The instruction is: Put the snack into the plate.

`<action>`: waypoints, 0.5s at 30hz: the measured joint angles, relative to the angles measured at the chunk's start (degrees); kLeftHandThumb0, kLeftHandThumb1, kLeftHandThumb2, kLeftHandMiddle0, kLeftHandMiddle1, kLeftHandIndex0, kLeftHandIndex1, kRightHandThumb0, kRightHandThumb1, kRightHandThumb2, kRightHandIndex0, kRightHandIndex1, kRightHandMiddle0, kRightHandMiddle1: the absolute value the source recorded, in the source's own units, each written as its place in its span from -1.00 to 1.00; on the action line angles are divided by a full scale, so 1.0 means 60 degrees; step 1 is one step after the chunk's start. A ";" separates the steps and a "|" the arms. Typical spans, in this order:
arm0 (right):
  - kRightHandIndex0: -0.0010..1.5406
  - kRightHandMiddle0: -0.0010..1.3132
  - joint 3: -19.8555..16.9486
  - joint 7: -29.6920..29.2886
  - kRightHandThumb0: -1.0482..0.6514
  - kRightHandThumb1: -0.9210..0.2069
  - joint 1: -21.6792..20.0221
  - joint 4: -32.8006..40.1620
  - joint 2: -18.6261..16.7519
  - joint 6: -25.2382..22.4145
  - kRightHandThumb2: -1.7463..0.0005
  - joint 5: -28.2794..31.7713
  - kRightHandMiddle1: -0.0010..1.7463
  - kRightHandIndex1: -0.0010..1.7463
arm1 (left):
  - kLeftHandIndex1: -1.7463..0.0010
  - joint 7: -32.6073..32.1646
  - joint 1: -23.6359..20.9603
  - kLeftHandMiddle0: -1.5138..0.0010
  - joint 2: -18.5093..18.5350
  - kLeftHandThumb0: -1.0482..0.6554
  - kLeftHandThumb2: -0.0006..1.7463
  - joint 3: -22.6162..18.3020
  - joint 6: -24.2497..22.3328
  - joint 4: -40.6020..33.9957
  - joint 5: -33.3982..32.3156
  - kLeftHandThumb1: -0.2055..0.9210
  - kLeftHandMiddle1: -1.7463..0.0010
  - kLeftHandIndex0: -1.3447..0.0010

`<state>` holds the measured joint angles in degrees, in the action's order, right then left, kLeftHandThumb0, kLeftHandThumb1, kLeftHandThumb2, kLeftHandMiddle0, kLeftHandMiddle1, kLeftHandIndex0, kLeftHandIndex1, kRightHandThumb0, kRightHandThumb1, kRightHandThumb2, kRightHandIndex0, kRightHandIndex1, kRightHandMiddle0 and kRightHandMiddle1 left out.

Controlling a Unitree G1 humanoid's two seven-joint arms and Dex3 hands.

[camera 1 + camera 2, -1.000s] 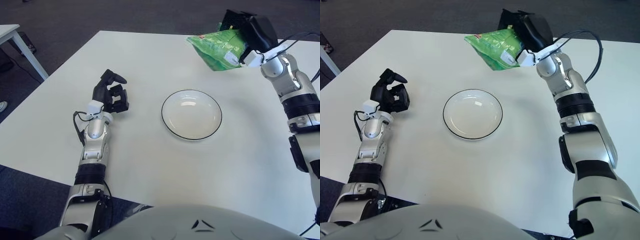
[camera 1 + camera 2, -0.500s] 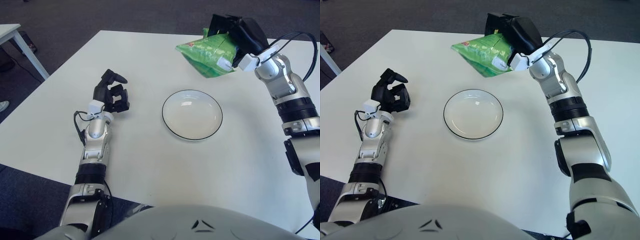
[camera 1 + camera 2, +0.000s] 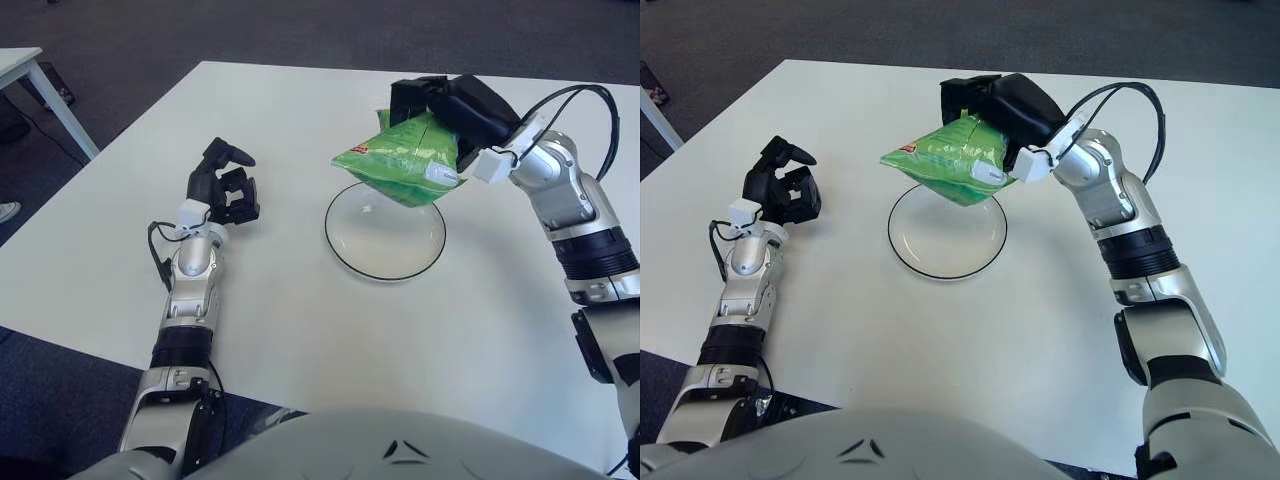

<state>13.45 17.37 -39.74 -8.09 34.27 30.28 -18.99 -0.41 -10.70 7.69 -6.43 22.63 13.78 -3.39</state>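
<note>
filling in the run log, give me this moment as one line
phase: carry | right hand: holding green snack bag above far rim of plate | bag not released | left hand: idle, left of plate

A: Posn of plate (image 3: 384, 262)?
B: On table (image 3: 300, 110), near centre. Snack bag (image 3: 400, 165) held above its far edge, clear of it, tilted.
A: Held by?
B: Right hand (image 3: 455, 108), fingers clamped on bag's far end, arm coming in from right.
A: Left hand (image 3: 222, 187)?
B: Left of plate, well apart, fingers curled, nothing in it.
</note>
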 measured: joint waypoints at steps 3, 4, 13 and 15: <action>0.65 -0.03 0.0083 0.0618 -0.34 0.14 0.0004 0.0003 0.0001 0.0040 -0.55 0.0343 1.00 1.00 | -1.00 -0.0043 0.0000 -0.46 0.0000 -0.29 0.34 0.0027 0.0000 -0.0041 0.0036 0.13 -1.00 0.23; 0.63 -0.02 0.0104 0.0814 -0.34 0.14 0.0008 0.0004 0.0000 0.0028 -0.56 0.0464 1.00 1.00 | -1.00 -0.0053 0.0000 -0.45 0.0000 -0.29 0.34 0.0034 0.0000 -0.0049 0.0052 0.13 -1.00 0.23; 0.21 -0.06 0.0294 0.2581 -0.33 0.09 0.0098 0.0036 0.0150 0.0018 -0.49 0.1222 0.98 1.00 | -1.00 -0.0069 0.0000 -0.46 0.0000 -0.29 0.33 0.0051 -0.0003 -0.0061 0.0077 0.14 -1.00 0.23; -0.12 -0.13 0.0308 0.2958 -0.29 -0.10 0.0141 0.0054 0.0244 0.0046 -0.30 0.1328 0.92 1.00 | -1.00 -0.0068 0.0000 -0.46 0.0000 -0.29 0.33 0.0050 -0.0005 -0.0063 0.0077 0.14 -1.00 0.23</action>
<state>15.30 35.11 -38.90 -7.76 35.74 30.56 -11.03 -0.82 -10.70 7.69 -6.12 22.60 13.40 -2.93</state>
